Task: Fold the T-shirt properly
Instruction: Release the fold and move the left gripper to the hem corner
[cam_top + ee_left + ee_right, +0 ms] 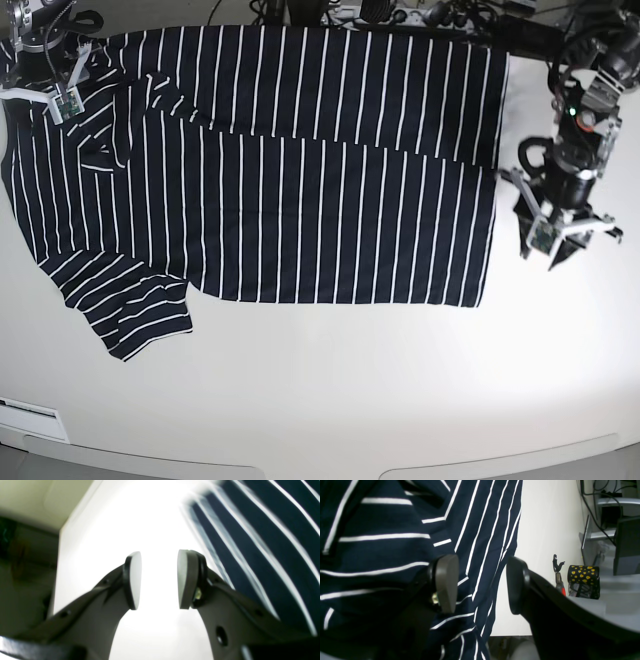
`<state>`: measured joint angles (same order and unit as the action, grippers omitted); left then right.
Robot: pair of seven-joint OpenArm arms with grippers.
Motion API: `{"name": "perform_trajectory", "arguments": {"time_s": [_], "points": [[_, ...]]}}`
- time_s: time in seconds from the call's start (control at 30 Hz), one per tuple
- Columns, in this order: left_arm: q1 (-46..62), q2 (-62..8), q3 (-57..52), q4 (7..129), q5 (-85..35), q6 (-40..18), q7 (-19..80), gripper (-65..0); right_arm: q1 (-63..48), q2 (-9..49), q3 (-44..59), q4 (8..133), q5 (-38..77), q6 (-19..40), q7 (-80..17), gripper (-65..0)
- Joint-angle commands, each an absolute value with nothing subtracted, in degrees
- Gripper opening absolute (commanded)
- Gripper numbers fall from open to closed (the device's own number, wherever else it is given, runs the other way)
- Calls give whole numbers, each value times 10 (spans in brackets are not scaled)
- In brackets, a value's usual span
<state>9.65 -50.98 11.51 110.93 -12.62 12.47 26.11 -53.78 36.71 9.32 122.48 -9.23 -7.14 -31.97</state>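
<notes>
T-shirt (300, 180) spread flat over the far half of the white table (350, 400), collar end toward base-view left, hem toward base-view right, far long side apparently already folded over the body, near sleeve (130, 310) splayed out. Thin, limp cloth, judged light and prone to sag, drag and wrinkle; best pinched at corners or along a seam, both ends lifted together so the stripes stay parallel. Likely hold points: hem corner near the left gripper (556, 236) and collar-side edge near the right gripper (45, 85).

Left gripper just beside the hem, over bare table, pads (133, 580) parted by a moderate gap, nothing between. Right gripper (482, 583) above the shirt's edge at the collar end, pads likewise apart, not closed on cloth.

Table smooth, bright, probably low in friction, so cloth may slide when pulled. Cables and equipment along the far edge (400, 12); a spotted black-and-yellow object (583, 581) on a grey surface beyond the table.
</notes>
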Motion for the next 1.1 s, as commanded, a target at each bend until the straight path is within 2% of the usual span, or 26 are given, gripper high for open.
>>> {"name": "perform_trajectory", "arguments": {"time_s": [0.0, 0.07, 0.13, 0.23, 0.3, 0.33, 0.43, 0.7, 0.9, 1.07], "points": [[70, -503, 81, 1089, -153, 116, 246, -402, -543, 373, 99, 1234, -101, -81, -313, -317], [27, -460, 31, 1021, -229, 57, 242, -401, -543, 373, 99, 1234, -102, -81, -313, -317], [-18, -425, 3, 941, -290, -26, 243, -378, -543, 373, 99, 1234, -101, -84, -312, -317], [-80, -390, -1, 815, -366, -147, 253, -315, -543, 373, 99, 1234, -102, -84, -312, -317], [-117, -371, -1, 740, -418, -216, 274, -303, -542, 373, 99, 1234, -102, -84, -312, -317], [-133, -363, 0, 709, -445, -233, 282, -303, -542, 373, 99, 1234, -102, -84, -312, -317], [-172, -340, 0, 637, -486, -250, 290, -303, -543, 373, 99, 1234, -102, -84, -310, -317], [-243, -277, 23, 519, -488, -279, 301, -303, -527, 373, 99, 1234, -101, -84, -311, -317], [-264, -249, 81, 460, -484, -279, 312, -303, -509, 373, 99, 1234, -101, -83, -313, -317], [-264, -227, 102, 454, -490, -297, 380, -303, -500, 373, 98, 1234, -101, -79, -313, -317]]}}
